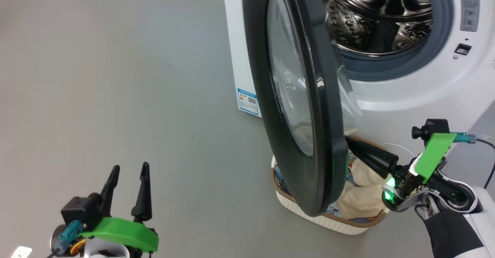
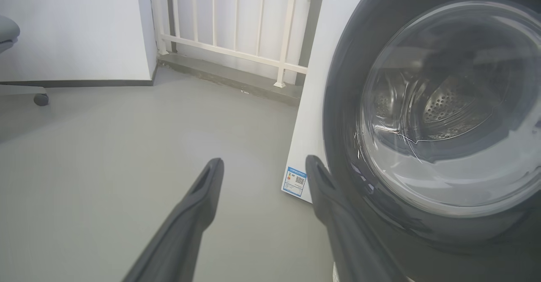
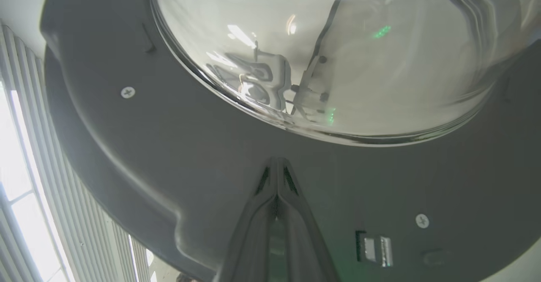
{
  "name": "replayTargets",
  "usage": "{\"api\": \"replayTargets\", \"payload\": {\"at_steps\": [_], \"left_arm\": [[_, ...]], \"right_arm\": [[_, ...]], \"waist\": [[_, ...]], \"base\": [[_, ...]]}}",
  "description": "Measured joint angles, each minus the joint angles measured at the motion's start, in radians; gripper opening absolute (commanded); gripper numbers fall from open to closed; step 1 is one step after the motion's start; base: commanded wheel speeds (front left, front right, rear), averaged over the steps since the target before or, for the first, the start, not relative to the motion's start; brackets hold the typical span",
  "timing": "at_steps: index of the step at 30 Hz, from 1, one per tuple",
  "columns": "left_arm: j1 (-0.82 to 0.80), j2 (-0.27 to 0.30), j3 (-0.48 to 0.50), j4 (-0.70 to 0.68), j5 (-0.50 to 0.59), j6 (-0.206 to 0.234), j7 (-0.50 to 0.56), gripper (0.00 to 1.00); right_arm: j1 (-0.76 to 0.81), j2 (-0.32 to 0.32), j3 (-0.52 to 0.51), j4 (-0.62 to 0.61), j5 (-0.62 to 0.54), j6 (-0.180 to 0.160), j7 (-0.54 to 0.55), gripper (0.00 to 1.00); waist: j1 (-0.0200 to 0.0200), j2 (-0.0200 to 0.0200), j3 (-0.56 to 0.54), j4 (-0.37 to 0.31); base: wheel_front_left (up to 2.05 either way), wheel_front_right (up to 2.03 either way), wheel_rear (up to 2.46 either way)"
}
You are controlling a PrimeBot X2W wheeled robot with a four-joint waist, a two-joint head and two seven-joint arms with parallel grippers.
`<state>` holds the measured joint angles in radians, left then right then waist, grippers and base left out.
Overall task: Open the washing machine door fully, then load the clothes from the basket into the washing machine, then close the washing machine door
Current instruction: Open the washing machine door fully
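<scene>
Head view: the washing machine stands on a grey floor with its steel perforated drum and grey gasket exposed. The washing machine door is swung partly open and stands almost edge-on to the camera, its glossy black rim hanging over the basket. The basket sits on the floor just in front of the machine, below the drum opening, and its near-left part is hidden by the door's lower edge. Inside it lie the clothes, of which a cream-yellow cloth shows plainly and a strip of blue fabric only in part. A blue label marks the machine's lower corner. The right gripper reaches across the basket to the back of the door's lower rim, its tips hidden there. In the right wrist view, the right gripper has its two fingers pressed together with nothing between them, and the tips appear to meet the door's dark inner frame just beneath the bulging glass bowl. The left gripper hangs over bare floor, well apart from the door, its fingers spread wide and empty. In the left wrist view, the left gripper points toward the machine's side panel and the label, with the door's outer face to the right and a white railing beyond.
</scene>
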<state>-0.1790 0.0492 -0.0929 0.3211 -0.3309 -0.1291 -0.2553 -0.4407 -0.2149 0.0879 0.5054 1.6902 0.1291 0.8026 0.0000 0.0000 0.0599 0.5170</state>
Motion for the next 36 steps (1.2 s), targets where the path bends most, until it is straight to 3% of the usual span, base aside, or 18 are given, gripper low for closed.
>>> {"api": "replayTargets", "payload": {"at_steps": [1, 2, 4, 5, 6, 14, 21, 31, 36], "left_arm": [[0.000, 0.000, 0.000, 0.000, 0.000, 0.000, 0.000, 1.00], [0.000, 0.000, 0.000, 0.000, 0.000, 0.000, 0.000, 1.00], [0.000, 0.000, 0.000, 0.000, 0.000, 0.000, 0.000, 1.00], [0.000, 0.000, 0.001, 0.000, 0.000, 0.000, 0.000, 1.00], [0.000, 0.001, 0.001, 0.000, 0.000, 0.000, 0.000, 1.00], [0.001, 0.000, 0.004, -0.003, 0.000, 0.000, 0.000, 1.00], [0.001, 0.000, 0.019, -0.025, 0.000, 0.000, 0.000, 1.00], [0.005, 0.004, 0.055, -0.052, 0.018, 0.000, 0.000, 1.00], [0.022, 0.003, 0.064, -0.062, 0.021, 0.000, 0.000, 1.00]], "right_arm": [[0.000, 0.002, -0.007, -0.005, 0.000, 0.000, 0.000, 0.00], [0.000, 0.001, -0.014, -0.008, 0.000, 0.000, -0.002, 0.07], [0.000, -0.001, -0.018, -0.013, -0.004, 0.000, -0.007, 0.45], [0.000, -0.001, -0.018, -0.013, -0.009, 0.000, -0.009, 0.87], [0.000, -0.001, -0.017, -0.014, -0.009, 0.000, -0.009, 1.00], [0.002, -0.007, -0.030, -0.097, -0.074, 0.000, -0.074, 1.00], [0.015, -0.007, -0.017, -0.224, -0.250, 0.000, -0.281, 1.00], [0.160, -0.007, 0.020, -0.403, -0.437, 0.000, -0.543, 1.00], [0.204, -0.053, 0.048, -0.421, -0.585, 0.000, -0.713, 1.00]], "waist": [[0.0000, 0.0000, 0.000, -0.007], [0.0000, 0.0000, -0.001, -0.015], [0.0000, 0.0000, -0.003, -0.033], [0.0000, 0.0000, -0.004, -0.043], [-0.0001, 0.0000, -0.005, -0.054], [-0.0001, 0.0000, -0.014, -0.152], [0.0000, 0.0000, -0.016, -0.245], [0.0000, 0.0000, -0.013, -0.369], [0.0000, 0.0000, -0.013, -0.420]], "base": [[0.00, 0.00, 0.00], [0.00, 0.00, 0.00], [0.00, 0.00, 0.00], [0.00, 0.00, 0.00], [0.00, 0.00, 0.00], [0.00, 0.00, 0.00], [0.00, 0.00, 0.00], [0.00, 0.00, 0.00], [0.00, 0.00, 0.00]]}}
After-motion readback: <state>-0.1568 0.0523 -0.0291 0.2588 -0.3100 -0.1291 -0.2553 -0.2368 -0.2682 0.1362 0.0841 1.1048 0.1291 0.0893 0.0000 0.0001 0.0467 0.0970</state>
